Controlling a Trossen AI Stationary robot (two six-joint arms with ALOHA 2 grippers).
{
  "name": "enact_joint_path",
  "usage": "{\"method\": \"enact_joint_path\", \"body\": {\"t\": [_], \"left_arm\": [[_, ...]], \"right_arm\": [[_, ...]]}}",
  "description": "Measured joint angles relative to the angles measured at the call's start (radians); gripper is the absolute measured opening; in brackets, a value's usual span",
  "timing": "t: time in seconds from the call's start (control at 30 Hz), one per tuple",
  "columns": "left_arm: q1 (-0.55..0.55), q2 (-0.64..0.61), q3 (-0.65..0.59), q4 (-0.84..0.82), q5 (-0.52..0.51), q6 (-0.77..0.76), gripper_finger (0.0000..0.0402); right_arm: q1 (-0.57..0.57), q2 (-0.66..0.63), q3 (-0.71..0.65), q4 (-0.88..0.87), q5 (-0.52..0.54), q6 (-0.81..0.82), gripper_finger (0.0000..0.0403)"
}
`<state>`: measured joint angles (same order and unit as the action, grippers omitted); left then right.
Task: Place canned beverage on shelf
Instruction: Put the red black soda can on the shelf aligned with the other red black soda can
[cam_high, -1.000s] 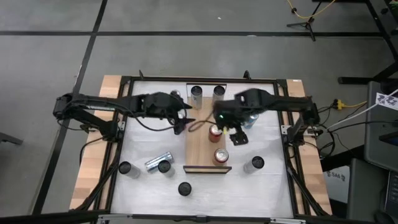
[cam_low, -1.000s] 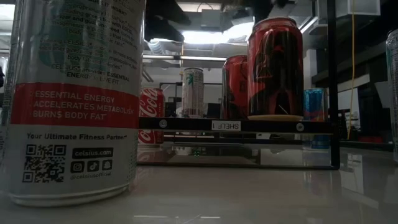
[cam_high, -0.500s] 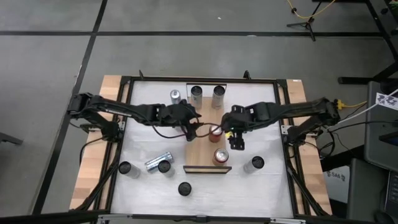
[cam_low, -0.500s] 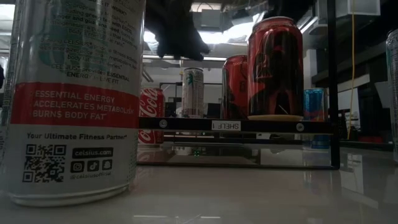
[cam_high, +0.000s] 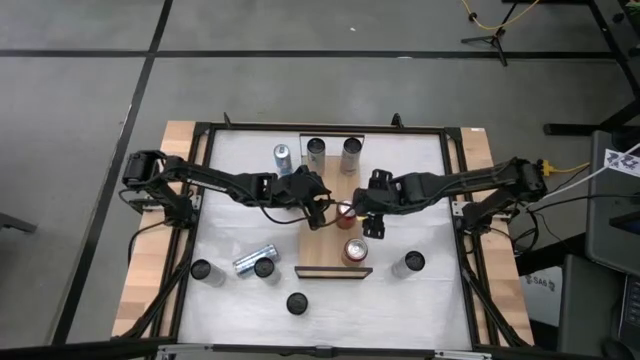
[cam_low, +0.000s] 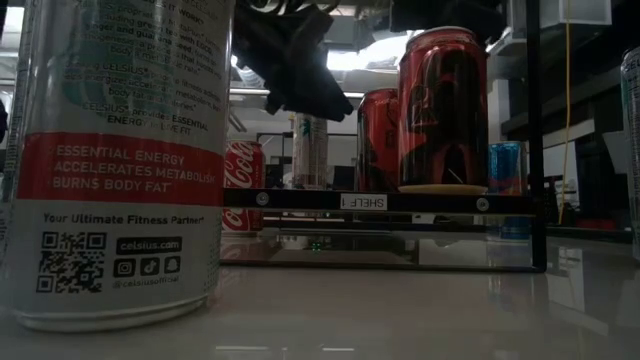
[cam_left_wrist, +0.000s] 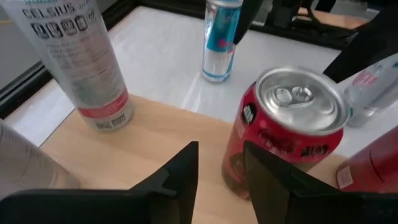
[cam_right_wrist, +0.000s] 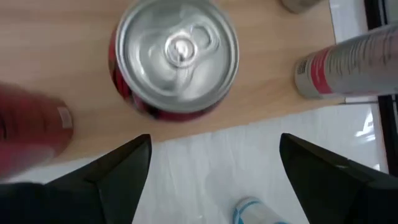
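The shelf (cam_high: 325, 245) is a light-brown plank in the middle of the table, with its dark lip (cam_low: 365, 202) at the near end. Two red cans stand upright on it: one farther back (cam_high: 346, 211), one near the lip (cam_high: 355, 250). My left gripper (cam_high: 323, 212) hovers just left of the farther red can (cam_left_wrist: 286, 134), its fingers a little apart at the can's edge. My right gripper (cam_high: 366, 224) is wide open and empty just right of that can, which shows from above in the right wrist view (cam_right_wrist: 177, 59).
Two tall cans (cam_high: 316, 150) (cam_high: 351, 150) stand at the shelf's far end, with a blue-and-silver can (cam_high: 283, 155) to their left. Another blue can (cam_left_wrist: 221, 37) stands right of the shelf. Several more cans (cam_high: 252, 262) (cam_high: 408, 264) (cam_high: 297, 302) stand or lie near the front.
My left gripper has moved toward the table's right and come down beside the farther red can on the shelf. My right arm has lowered and stretched out, and its gripper has shifted a little toward the near edge. The cans have stayed in place.
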<state>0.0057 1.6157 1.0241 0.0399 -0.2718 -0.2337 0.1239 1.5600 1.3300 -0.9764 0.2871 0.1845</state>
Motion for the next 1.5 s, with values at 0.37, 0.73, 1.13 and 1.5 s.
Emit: {"method": "enact_joint_path", "body": {"t": [0.37,0.73,1.13,1.5], "left_arm": [[0.000,0.006,0.000,0.055,0.000,0.000,0.0111],[-0.006,0.018,0.000,0.068,0.032,-0.001,0.0111],[-0.034,0.018,0.000,0.067,0.078,0.006,0.0111],[-0.071,0.017,0.000,0.066,0.087,0.007,0.0111]], "right_arm": [[0.000,0.000,0.000,0.034,0.015,0.001,0.0344],[0.000,0.000,0.000,0.033,0.019,0.001,0.0344],[0.000,0.000,0.000,0.027,0.018,0.007,0.0344],[0.000,0.000,0.000,0.014,0.024,0.029,0.0344]]}}
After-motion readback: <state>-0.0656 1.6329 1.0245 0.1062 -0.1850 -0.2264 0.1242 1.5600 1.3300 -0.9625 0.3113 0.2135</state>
